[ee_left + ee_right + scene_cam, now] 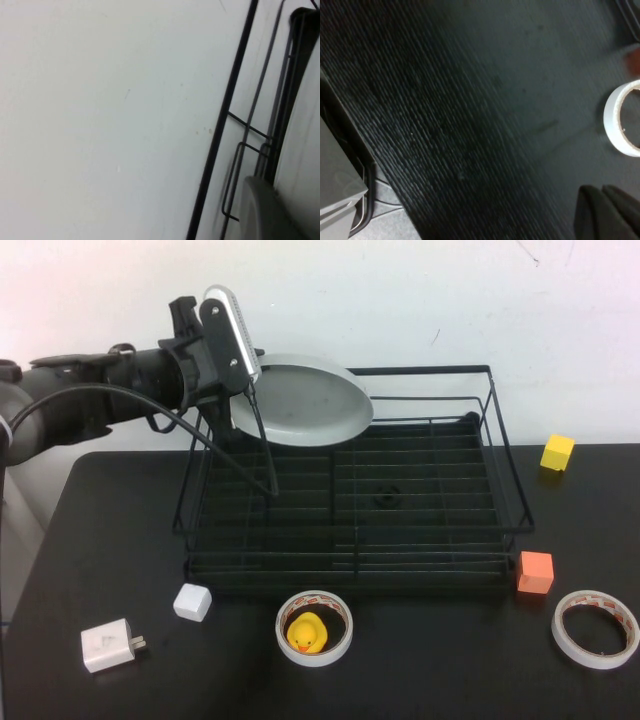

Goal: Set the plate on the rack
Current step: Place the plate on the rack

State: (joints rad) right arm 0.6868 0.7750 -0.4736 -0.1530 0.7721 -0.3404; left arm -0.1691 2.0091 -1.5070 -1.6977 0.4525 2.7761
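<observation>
The plate (305, 402), large, round and pale grey-white, hangs tilted in the air above the back left corner of the rack (420, 530). My left gripper (243, 390) is shut on the plate's left rim. In the left wrist view a grey curved edge of the plate (270, 210) shows next to the rack's black rails (225, 115). My right gripper (607, 212) is out of the high view; in the right wrist view its dark fingers are pressed together, empty, over the black table.
In front of the rack lie a white tape ring around a yellow duck (313, 628), a white cube (192, 602) and a white plug adapter (108, 645). To the right are an orange cube (535, 572), a yellow cube (557, 452) and a tape roll (595, 628), also in the right wrist view (622, 120).
</observation>
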